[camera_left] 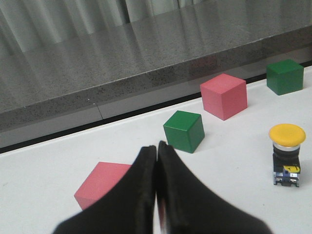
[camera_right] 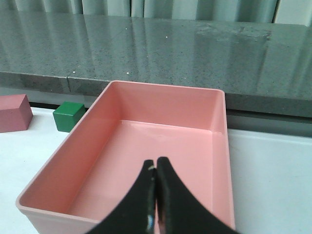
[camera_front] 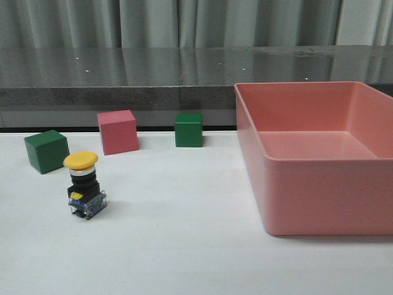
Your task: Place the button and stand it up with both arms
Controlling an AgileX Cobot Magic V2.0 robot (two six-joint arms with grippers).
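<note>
The button (camera_front: pixel 85 184) stands upright on the white table at the left, yellow cap up, clear blue-tinted base down. It also shows in the left wrist view (camera_left: pixel 286 153), standing free. My left gripper (camera_left: pixel 156 146) is shut and empty, well short of the button, above a pink cube (camera_left: pixel 104 183). My right gripper (camera_right: pixel 155 162) is shut and empty, above the pink bin (camera_right: pixel 161 161). Neither arm shows in the front view.
A large pink bin (camera_front: pixel 319 153) fills the right side of the table. Behind the button stand a green cube (camera_front: pixel 46 150), a pink cube (camera_front: pixel 118 131) and another green cube (camera_front: pixel 188 129). A grey stone ledge (camera_front: pixel 184 74) runs along the back.
</note>
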